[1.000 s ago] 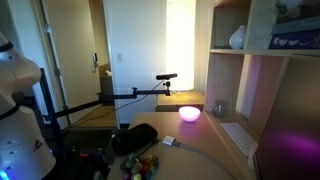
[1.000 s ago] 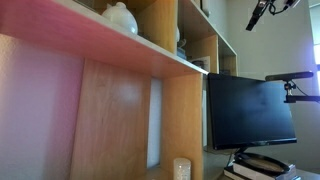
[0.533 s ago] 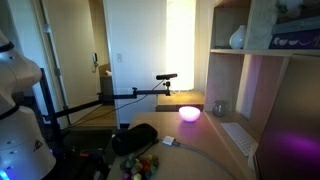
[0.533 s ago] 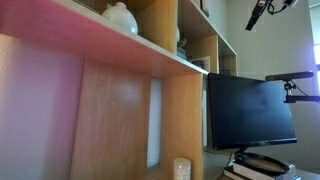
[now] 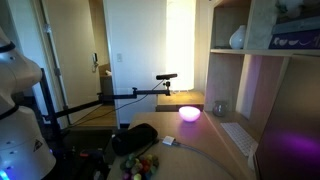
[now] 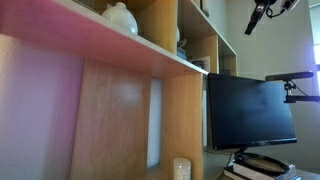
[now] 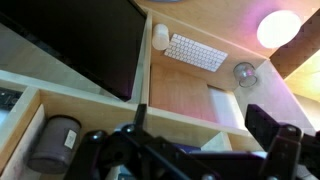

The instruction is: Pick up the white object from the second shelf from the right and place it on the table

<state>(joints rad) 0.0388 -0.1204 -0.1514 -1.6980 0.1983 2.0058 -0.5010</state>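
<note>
One white object (image 5: 237,38) at 2 o'clock on shelf (image 5: 262,52), absent from wrist view.
Gripper (image 7: 190,150) at 6 o'clock, jaws spread, empty; bearing to object unclear.

Wooden shelving (image 6: 190,110), bright doorway (image 5: 180,45), glowing pink lamp (image 5: 189,113).

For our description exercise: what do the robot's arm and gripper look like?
In an exterior view the arm is made of smooth, rounded white shells with dark seams. In the wrist view the gripper is black, with blocky fingers on hinged links.
</note>
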